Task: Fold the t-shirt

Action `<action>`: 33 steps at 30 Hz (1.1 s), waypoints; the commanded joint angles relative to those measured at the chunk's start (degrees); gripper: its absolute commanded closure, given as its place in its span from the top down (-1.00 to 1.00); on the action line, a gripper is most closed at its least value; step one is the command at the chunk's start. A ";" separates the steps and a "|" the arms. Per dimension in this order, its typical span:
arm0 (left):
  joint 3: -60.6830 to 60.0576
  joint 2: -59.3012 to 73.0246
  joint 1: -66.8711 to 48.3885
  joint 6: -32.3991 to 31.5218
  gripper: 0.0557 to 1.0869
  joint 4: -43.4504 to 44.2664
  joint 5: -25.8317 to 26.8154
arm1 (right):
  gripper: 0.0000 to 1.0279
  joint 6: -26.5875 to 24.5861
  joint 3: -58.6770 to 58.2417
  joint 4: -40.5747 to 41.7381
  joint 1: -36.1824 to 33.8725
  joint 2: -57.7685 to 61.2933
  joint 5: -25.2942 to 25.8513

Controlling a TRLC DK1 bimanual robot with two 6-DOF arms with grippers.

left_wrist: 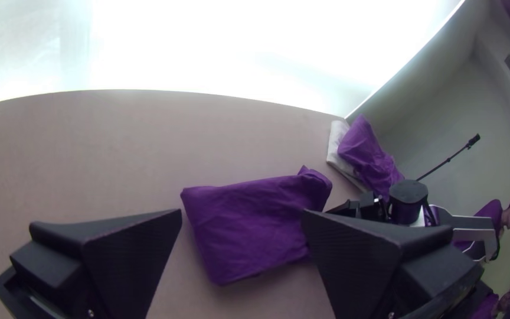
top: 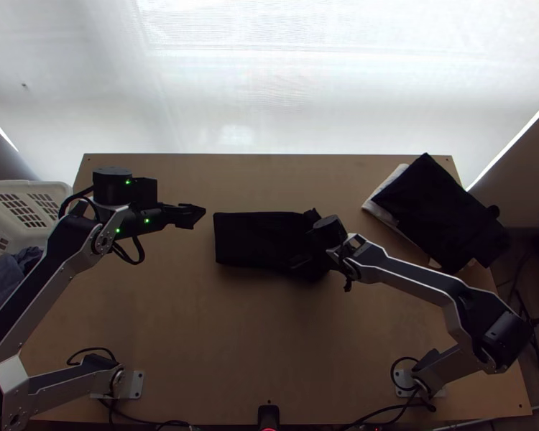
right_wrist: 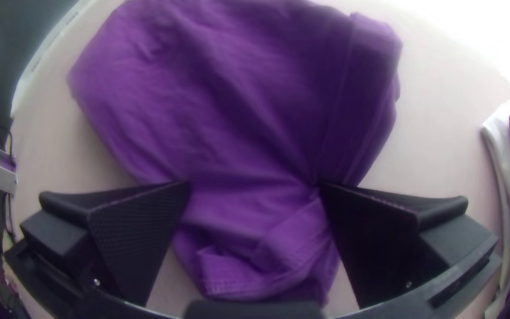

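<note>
I stood in the room and looked with care, from the upper left to the lower right of the frame, but I could read no writing, number or sign.

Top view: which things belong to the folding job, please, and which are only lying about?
For the job:
- shirt, roughly folded, mid-table
- left hand, open, left of the shirt
- right hand, open, at the shirt

Lying about:
- cloth pile, far right corner
- basket with clothes, at left
</note>
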 commanded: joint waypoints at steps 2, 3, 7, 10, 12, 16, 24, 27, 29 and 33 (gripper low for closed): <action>0.00 0.89 0.00 0.14 0.91 0.17 0.01 | 0.92 1.05 -0.77 -1.30 0.41 -0.71 -0.14; 0.00 0.89 -0.09 0.14 0.91 0.17 0.01 | 0.92 1.22 0.11 -2.26 0.24 -2.91 -0.58; 0.08 1.24 -0.70 -0.12 0.91 0.87 0.10 | 0.91 2.80 6.79 -10.35 -3.81 -10.03 -4.62; 0.08 1.41 -1.41 -0.30 0.91 0.87 0.10 | 0.91 6.67 10.39 -14.65 -10.14 -12.84 -13.76; 0.08 1.41 -2.02 -0.30 0.91 0.96 0.10 | 0.91 9.13 11.98 -17.73 -14.97 -12.75 -21.58; 0.79 2.12 -2.28 -0.30 0.91 1.14 0.10 | 0.91 11.77 12.59 -21.86 -25.34 -8.27 -36.26; 2.90 3.00 -2.55 -0.47 0.91 0.96 0.10 | 0.92 11.86 11.54 -25.38 -36.24 2.36 -47.07; 2.98 3.08 -2.81 -0.56 0.91 0.96 0.10 | 0.92 11.15 11.98 -25.29 -36.33 5.88 -49.79; 3.25 3.26 -2.99 -0.47 0.91 0.96 0.10 | 0.92 9.75 12.42 -25.20 -35.71 8.25 -49.97; 3.95 3.43 -2.99 -0.47 0.91 0.70 0.10 | 0.92 8.60 14.09 -25.20 -33.95 11.68 -49.88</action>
